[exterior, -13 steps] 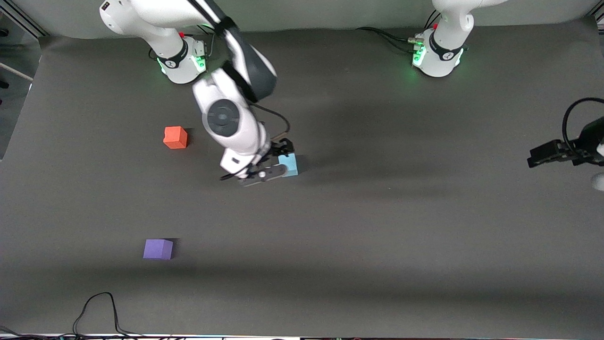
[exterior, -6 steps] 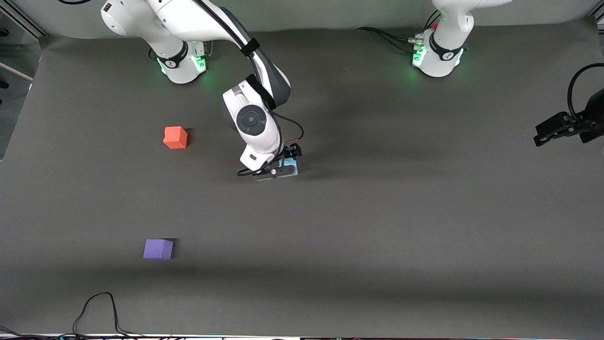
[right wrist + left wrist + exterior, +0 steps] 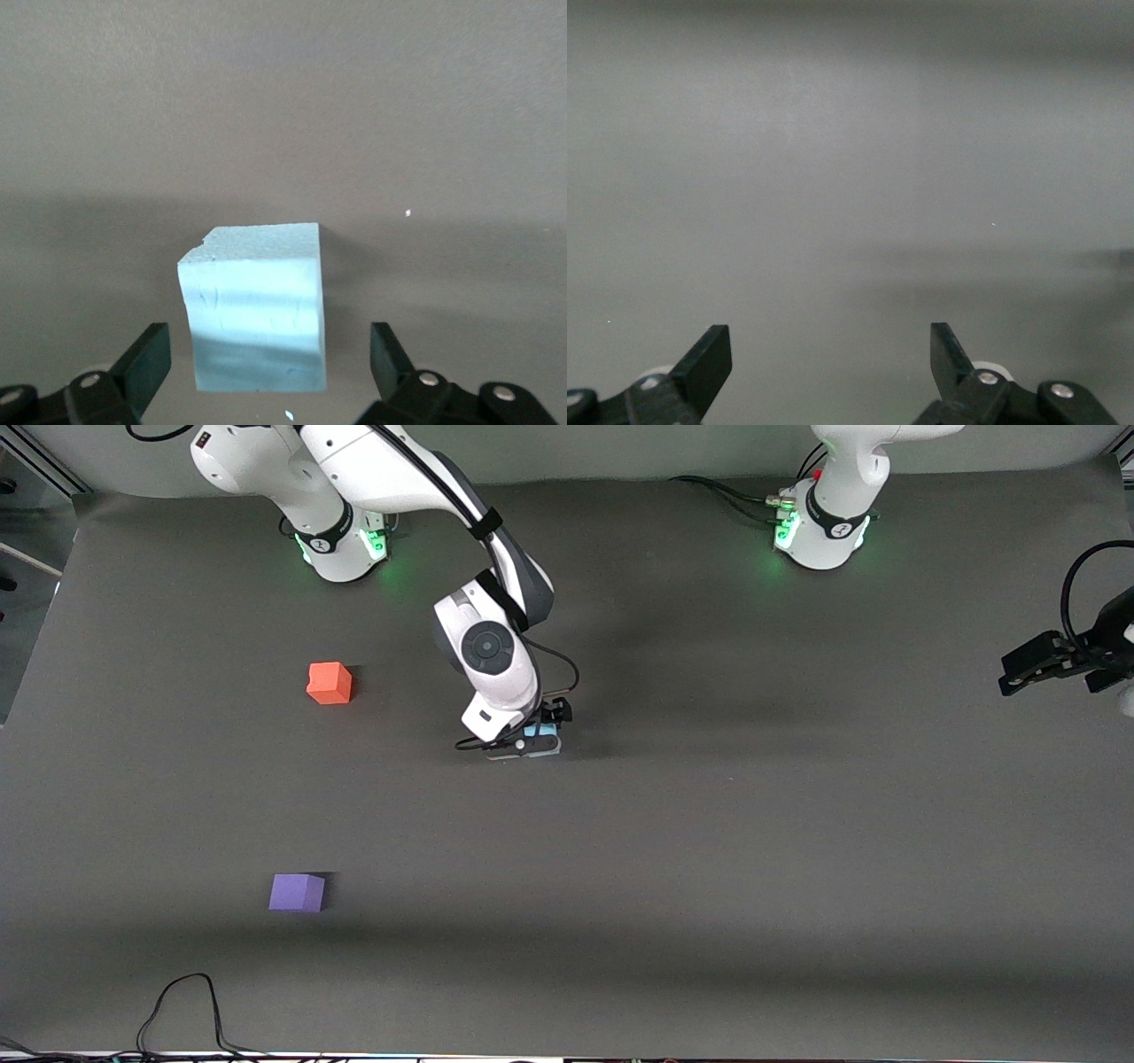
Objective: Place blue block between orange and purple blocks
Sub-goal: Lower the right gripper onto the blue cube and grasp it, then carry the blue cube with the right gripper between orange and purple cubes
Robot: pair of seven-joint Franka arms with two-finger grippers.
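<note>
The pale blue block [image 3: 540, 732] rests on the dark mat near the table's middle, mostly covered by my right hand; it fills the middle of the right wrist view [image 3: 257, 305]. My right gripper [image 3: 536, 741] is down over it, open, with a finger on each side and a gap to each [image 3: 262, 354]. The orange block [image 3: 329, 683] sits toward the right arm's end of the table. The purple block [image 3: 297, 892] lies nearer the front camera than the orange one. My left gripper [image 3: 1032, 664] waits open and empty at the left arm's end; it shows in the left wrist view [image 3: 831, 354].
A black cable [image 3: 186, 1010] loops on the mat near the front edge, nearer the camera than the purple block. The two arm bases [image 3: 341, 540] [image 3: 824, 527] stand along the table's back edge.
My right gripper has moved from beside the blue block to over it and dropped lower, so its fingers now straddle the block. My left gripper shifted slightly. The blocks have not moved.
</note>
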